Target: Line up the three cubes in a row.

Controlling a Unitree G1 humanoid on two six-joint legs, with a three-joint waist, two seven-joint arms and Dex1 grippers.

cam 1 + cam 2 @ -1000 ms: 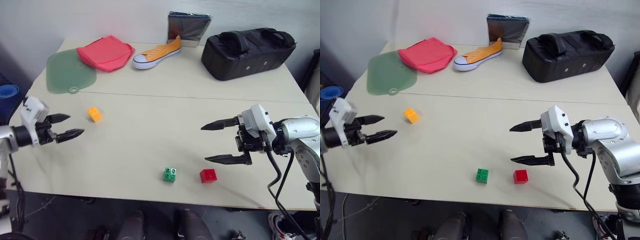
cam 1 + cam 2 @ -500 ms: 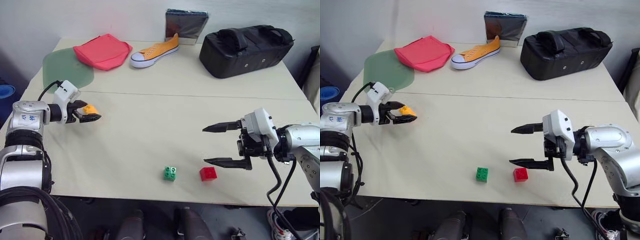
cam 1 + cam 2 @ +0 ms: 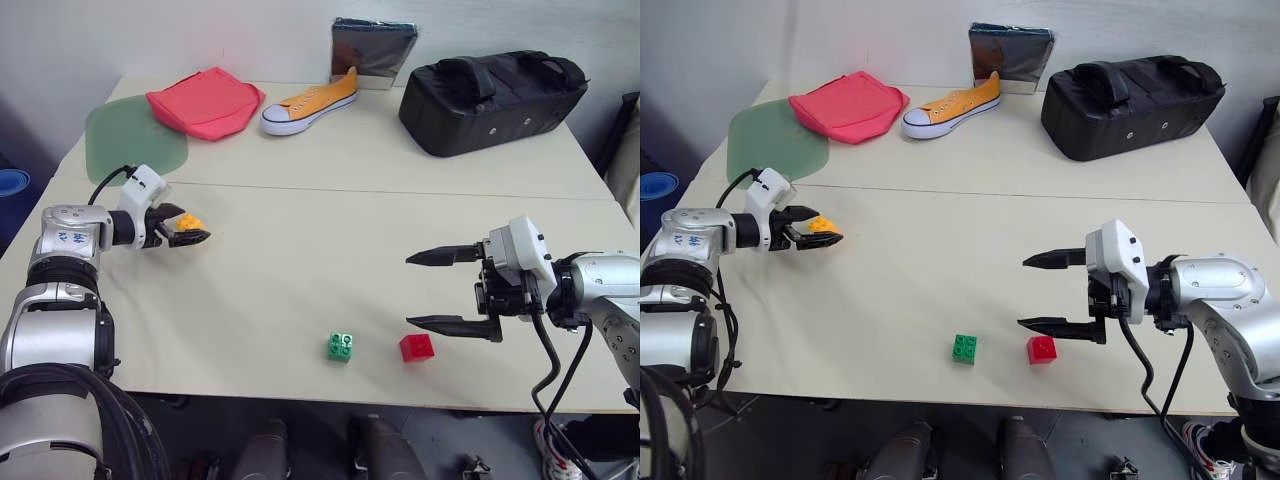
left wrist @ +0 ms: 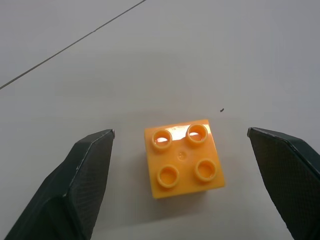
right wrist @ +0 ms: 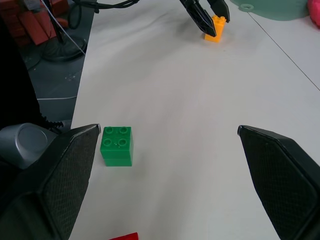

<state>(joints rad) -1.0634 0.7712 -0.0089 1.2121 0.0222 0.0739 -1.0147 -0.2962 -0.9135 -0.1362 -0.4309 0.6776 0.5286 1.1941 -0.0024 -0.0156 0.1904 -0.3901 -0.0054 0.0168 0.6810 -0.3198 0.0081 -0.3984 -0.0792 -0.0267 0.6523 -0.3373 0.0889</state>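
The orange-yellow cube (image 4: 182, 157) rests studs-up on the pale table (image 3: 300, 250), left of the middle. My left gripper (image 3: 188, 226) is open around it, one black finger (image 4: 90, 175) on each side, with gaps between them and the cube. The green cube (image 3: 340, 347) and the red cube (image 3: 417, 347) sit close together near the table's front edge. My right gripper (image 3: 408, 290) hangs open just above and right of the red cube, pointing left, nothing between its fingers. From the right wrist, the green cube (image 5: 116, 145) lies between its fingers.
At the back of the table lie an orange sneaker (image 3: 312, 103), a black bag (image 3: 490, 100), a red cloth (image 3: 205, 100), a green mat (image 3: 130, 140) and a dark foil packet (image 3: 372, 50). The table's front edge runs just in front of the green and red cubes.
My left gripper has come in from the table's left edge and now straddles the orange-yellow cube. The right gripper and all three cubes have stayed put.
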